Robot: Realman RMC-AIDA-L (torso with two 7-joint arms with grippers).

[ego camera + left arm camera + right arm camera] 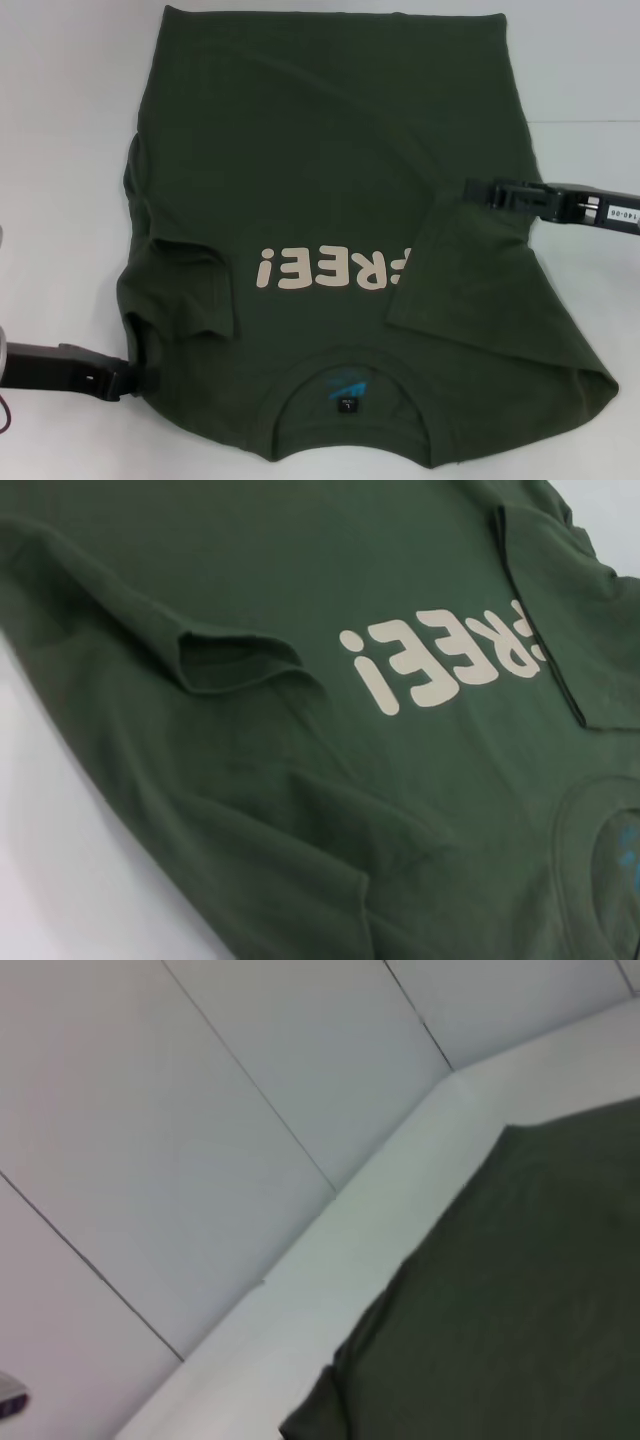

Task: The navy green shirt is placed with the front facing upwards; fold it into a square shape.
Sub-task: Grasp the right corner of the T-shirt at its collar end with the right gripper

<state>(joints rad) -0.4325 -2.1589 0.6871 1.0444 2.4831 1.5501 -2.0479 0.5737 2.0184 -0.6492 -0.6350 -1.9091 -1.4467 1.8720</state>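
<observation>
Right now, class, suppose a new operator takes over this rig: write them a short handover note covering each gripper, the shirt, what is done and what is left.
Left gripper: low at the near left edge of the dark olive-green cotton T-shirt, by the shoulder; whether it grips cloth cannot be told.
Right gripper: over the shirt's right side, at the folded-in fabric.
Shirt: front up on the white table, collar and blue neck label nearest the robot, cream lettering partly covered.
Done: both sleeves lie folded inward, the right one over the first letter.
Left: tidy the sides, then fold lengthwise into a square.
</observation>
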